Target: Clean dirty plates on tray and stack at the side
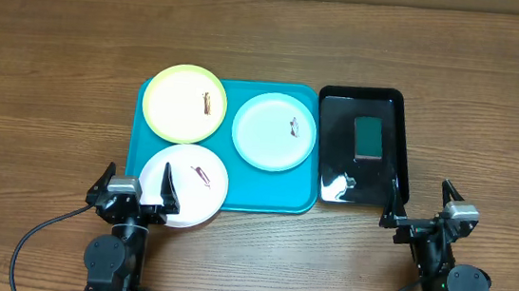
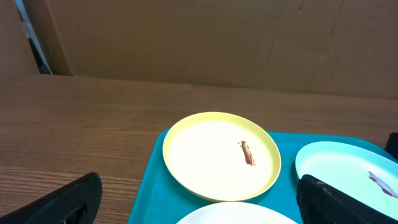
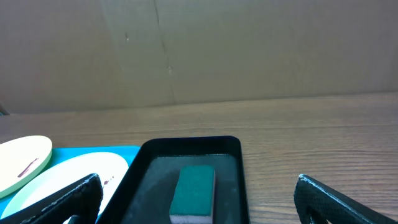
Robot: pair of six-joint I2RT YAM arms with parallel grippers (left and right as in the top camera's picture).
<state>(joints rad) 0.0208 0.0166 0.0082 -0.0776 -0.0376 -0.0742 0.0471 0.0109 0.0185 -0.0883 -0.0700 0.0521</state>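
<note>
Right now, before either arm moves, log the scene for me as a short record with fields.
tray: turquoise, holds three plates
yellow plate: far left, brown smudge
blue plate: far right, smudge
white plate: near left, smudge, overhangs tray's near edge
black tray: right of tray, holds sponge
sponge: green, lying flat
left claw: open, empty, by white plate
right claw: open, empty, by black tray
stack: none yet

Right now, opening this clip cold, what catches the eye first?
The turquoise tray at the centre of the table carries a yellow-green plate far left, a pale blue plate far right and a white plate near left, each smudged. To its right, a glossy black tray holds a green sponge.
</note>
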